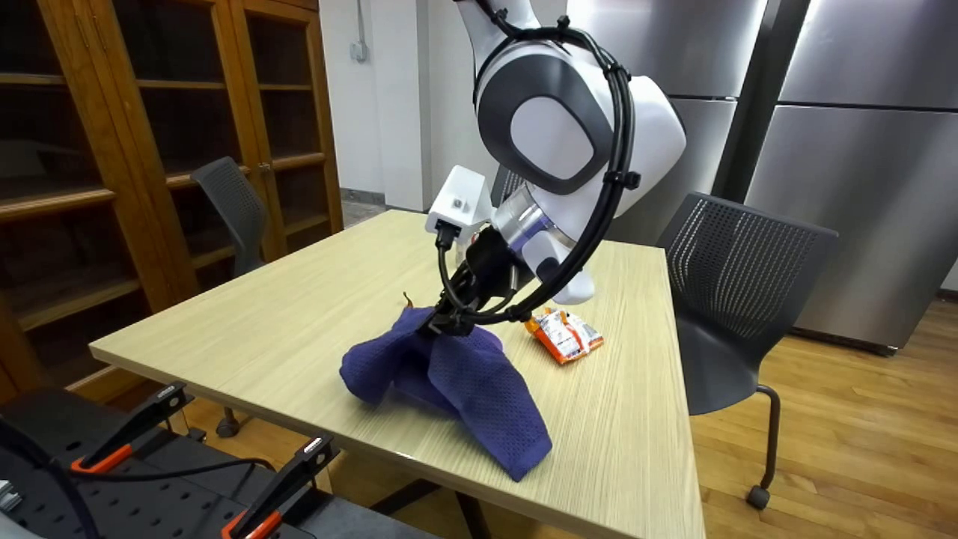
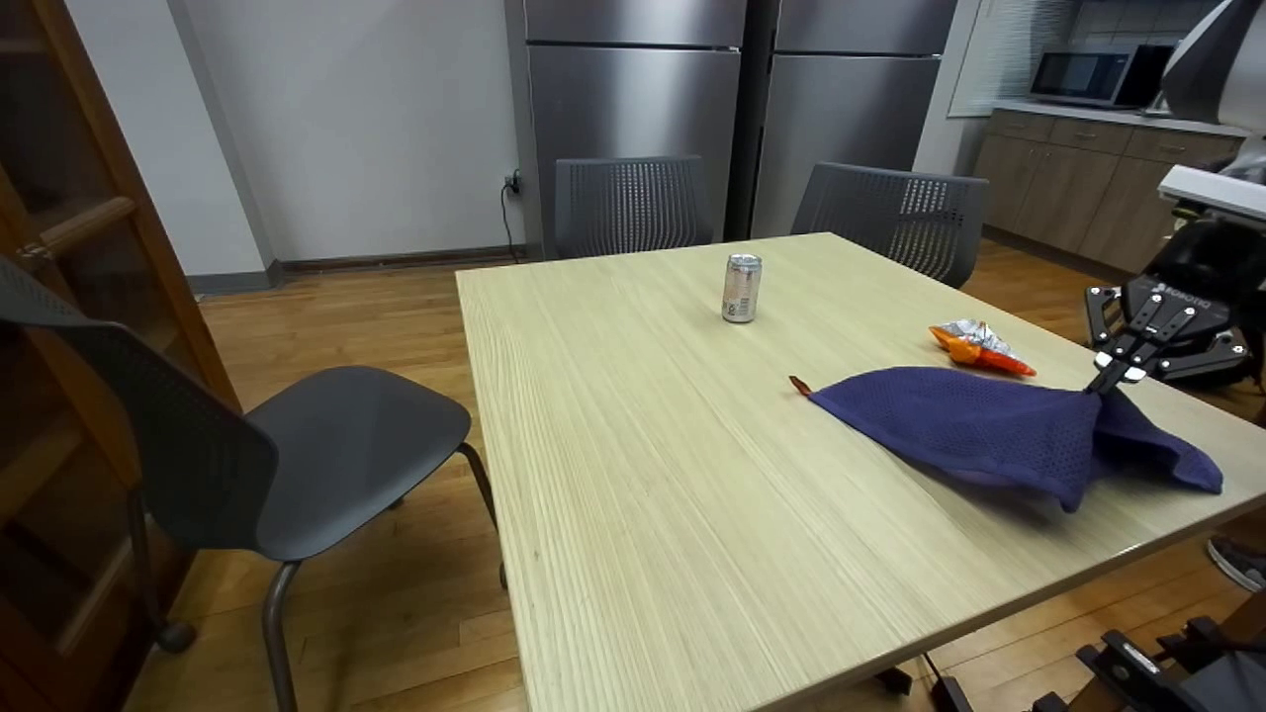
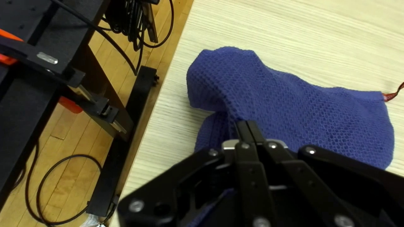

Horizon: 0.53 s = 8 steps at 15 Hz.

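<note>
Orange packet [image 1: 566, 335] near purple cloth [image 1: 486, 385]

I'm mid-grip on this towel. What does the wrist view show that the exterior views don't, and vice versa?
Only the wrist view: a loop of black cable lying on the floor.

Only the exterior views: the orange-and-white packet on the table, seen in both; the upright can, clear in an exterior view; gray chairs; stainless refrigerators.

Shared by all: the table, the purple towel with a red-brown tag at its corner, and the gripper, shut on the towel.
</note>
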Each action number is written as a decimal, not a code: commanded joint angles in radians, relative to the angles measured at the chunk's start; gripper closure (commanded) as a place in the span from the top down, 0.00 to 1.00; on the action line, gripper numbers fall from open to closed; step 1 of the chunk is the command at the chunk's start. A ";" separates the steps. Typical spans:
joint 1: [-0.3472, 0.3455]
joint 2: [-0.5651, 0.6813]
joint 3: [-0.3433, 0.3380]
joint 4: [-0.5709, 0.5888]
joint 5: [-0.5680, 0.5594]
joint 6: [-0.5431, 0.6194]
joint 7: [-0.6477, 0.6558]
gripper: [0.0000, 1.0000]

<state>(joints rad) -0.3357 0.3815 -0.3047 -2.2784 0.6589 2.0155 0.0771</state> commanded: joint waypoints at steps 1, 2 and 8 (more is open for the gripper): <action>0.006 0.031 0.014 0.047 -0.037 -0.040 0.056 0.22; 0.009 0.037 0.015 0.051 -0.042 -0.039 0.063 0.28; 0.029 0.052 0.016 0.061 -0.099 -0.028 0.124 0.71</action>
<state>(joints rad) -0.3109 0.4250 -0.2953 -2.2454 0.6019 2.0129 0.1427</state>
